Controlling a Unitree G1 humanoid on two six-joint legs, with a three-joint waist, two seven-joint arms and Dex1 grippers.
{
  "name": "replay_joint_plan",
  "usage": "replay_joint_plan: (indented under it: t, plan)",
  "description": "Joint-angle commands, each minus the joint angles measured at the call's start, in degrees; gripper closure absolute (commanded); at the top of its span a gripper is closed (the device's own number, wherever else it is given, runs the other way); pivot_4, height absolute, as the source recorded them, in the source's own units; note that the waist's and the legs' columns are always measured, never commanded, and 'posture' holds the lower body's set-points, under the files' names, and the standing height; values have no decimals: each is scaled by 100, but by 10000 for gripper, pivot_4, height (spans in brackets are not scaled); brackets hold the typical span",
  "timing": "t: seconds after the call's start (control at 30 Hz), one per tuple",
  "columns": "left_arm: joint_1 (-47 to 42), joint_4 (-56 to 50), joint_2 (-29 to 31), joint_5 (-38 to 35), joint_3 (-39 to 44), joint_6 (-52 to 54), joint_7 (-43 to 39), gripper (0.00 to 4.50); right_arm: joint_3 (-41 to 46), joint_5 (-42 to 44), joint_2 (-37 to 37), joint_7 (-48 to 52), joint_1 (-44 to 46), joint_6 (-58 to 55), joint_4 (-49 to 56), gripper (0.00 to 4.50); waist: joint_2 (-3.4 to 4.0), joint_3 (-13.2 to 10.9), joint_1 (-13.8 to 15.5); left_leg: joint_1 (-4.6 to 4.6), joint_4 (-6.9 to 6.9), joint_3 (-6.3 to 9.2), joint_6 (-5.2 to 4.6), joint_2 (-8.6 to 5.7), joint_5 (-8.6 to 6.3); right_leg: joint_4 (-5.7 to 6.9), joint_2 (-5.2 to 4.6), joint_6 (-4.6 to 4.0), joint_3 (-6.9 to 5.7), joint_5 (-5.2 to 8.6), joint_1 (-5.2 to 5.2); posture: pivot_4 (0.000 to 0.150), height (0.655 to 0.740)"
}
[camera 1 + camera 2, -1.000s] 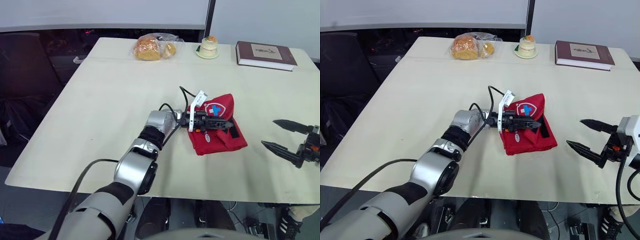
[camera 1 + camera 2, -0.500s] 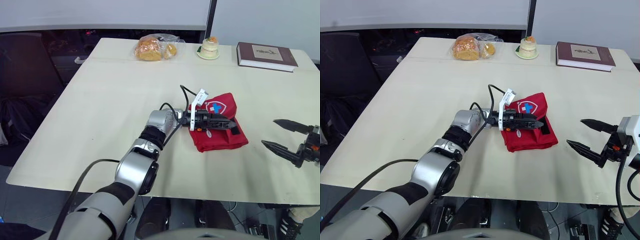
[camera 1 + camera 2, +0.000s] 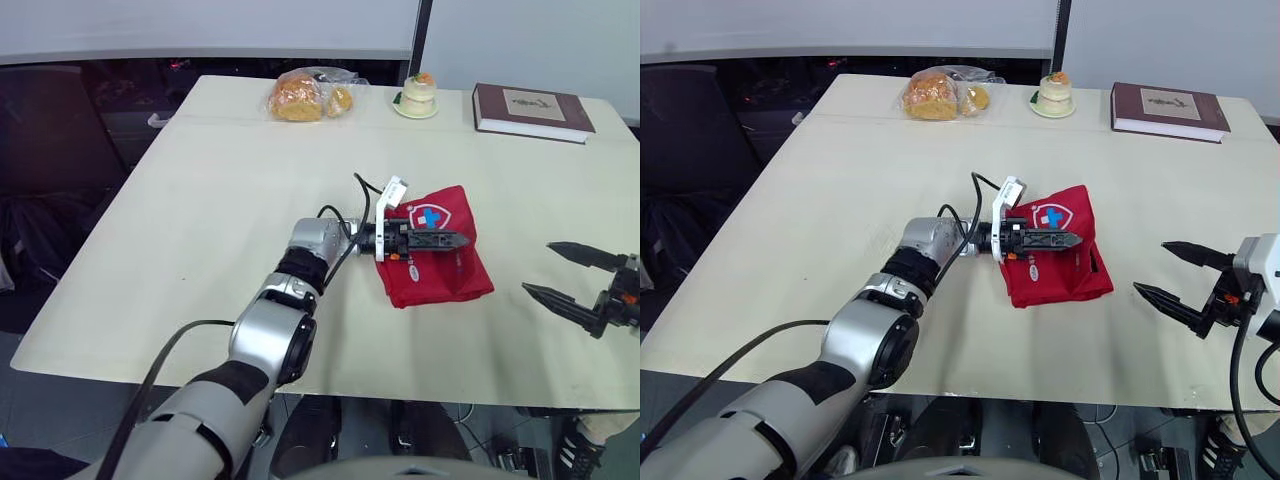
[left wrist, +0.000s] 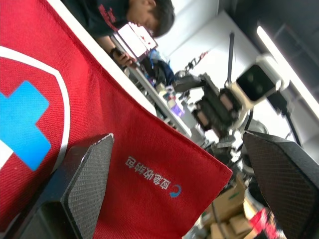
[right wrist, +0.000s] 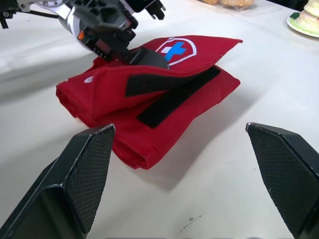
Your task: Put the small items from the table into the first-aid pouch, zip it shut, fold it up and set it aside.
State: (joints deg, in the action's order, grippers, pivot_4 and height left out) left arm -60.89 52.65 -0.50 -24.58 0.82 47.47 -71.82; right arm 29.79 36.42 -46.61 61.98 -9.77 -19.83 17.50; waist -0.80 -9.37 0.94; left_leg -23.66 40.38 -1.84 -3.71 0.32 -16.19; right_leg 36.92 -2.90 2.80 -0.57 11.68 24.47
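Red nylon, doubled over on itself, the first-aid pouch [image 3: 450, 275] lies right of centre on the pale table [image 3: 200, 200], with its cross emblem [image 3: 432, 215] on the top flap. No loose small items lie near it, so packing looks finished and the work seems to be at the folding stage; the zip is hidden in the folds, so I cannot tell whether it is closed.

The left gripper [image 3: 462, 239] reaches in from the left and lies low across the top of the pouch. Its fingers [image 4: 84, 184] are spread wide, and one rests flat on the fabric just beside the emblem. It clamps nothing. It probably sits there to press the flap down so the springy fabric holds its crease. In the right wrist view the black hook-and-loop strips [image 5: 169, 89] lie exposed, one on the underside of the raised top flap, the other on the lower layer, facing up. That suggests the top flap has yet to be pushed down onto the lower one.

The right gripper [image 3: 538, 268] hovers at the near right edge of the table, well apart from the pouch. Its jaws are wide apart and hold nothing. It is likely kept there ready to take the pouch's right side or carry it aside.

Along the far edge sit a bag of bread [image 3: 305, 95], a small cake [image 3: 416, 93] and a book [image 3: 530, 108], all well apart from the work.
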Motion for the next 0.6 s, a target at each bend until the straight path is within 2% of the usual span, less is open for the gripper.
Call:
replay_joint_plan:
  t: [0.03, 0.23, 0.3, 0.33, 0.37, 0.43, 0.57, 0.6]
  plan:
    - [-80, 181, -101, 13, 207, -98, 532, 526, 136, 4, -85, -18, -1, 82, 159, 0, 0, 0, 3, 0, 0, 0, 0, 0, 0, 0, 0, 0, 0, 0, 0, 1500, 7289]
    - [165, -362, -203, 379, -203, -587, 785, 526, 37, -58, -5, -67, -21, 120, 219, 0, 0, 0, 9, 1, 0, 0, 0, -1, 0, 0, -2, -1, 1, 0, -2, 1500, 7289]
    - [215, -581, -243, 485, -318, -700, 960, 6419, 21, -58, 2, -72, -15, 121, 226, 0, 0, 0, 10, 1, 0, 0, 0, -1, 0, 0, -2, -1, 2, -1, -2, 1500, 7289]
    - [261, -727, -249, 596, -447, -818, 1023, 7614, 15, -57, 2, -74, -13, 121, 229, 0, 0, 0, 8, 1, 0, 0, 0, -1, 0, 0, -2, -1, 2, 0, -1, 1500, 7289]
    - [326, -911, -262, 721, -592, -936, 1117, 14053, 12, -56, 4, -77, -15, 123, 234, 0, 0, 0, 7, 1, 0, 0, 0, -1, 0, 0, -3, -1, 3, -1, -1, 1500, 7289]
    - [453, -1288, -292, 879, -826, -1043, 1262, 20810, 10, -58, 14, -79, -34, 128, 248, 0, 0, 0, 6, 1, 0, 0, 1, 0, 0, 0, -3, -1, 3, -1, -1, 1500, 7289]
    - [801, -2013, -195, 1397, -1504, -1496, 1477, 41385, -4, -63, 47, -99, -78, 138, 288, 0, 1, 0, 8, -1, -1, 0, 1, 0, 0, -1, -4, -1, 3, -1, 0, 1500, 7289]
    - [892, -2155, -148, 1564, -1694, -1692, 1515, 44316, -12, -66, 58, -108, -86, 142, 298, 0, 1, 0, 8, -1, -1, 0, 1, 0, 0, -1, -4, -1, 3, -1, 0, 1500, 7289]
